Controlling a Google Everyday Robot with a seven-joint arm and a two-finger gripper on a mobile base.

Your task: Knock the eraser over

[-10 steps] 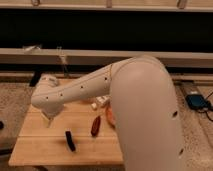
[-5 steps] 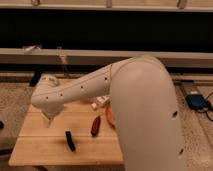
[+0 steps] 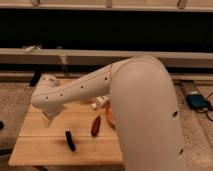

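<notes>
The eraser [image 3: 70,141] is a slim black block on the wooden table [image 3: 35,150], towards its front left, and it seems to lean or lie at a slant. My gripper [image 3: 49,119] hangs below the white arm's end [image 3: 47,97] at the table's left. It is above the tabletop, behind and to the left of the eraser, and apart from it. The big white arm [image 3: 145,115] fills the right half of the view and hides part of the table.
A reddish-brown elongated object [image 3: 95,126] lies right of the eraser. An orange round plate [image 3: 109,116] is partly hidden behind the arm. A small white object [image 3: 102,101] sits further back. A blue device [image 3: 197,101] lies on the floor at right.
</notes>
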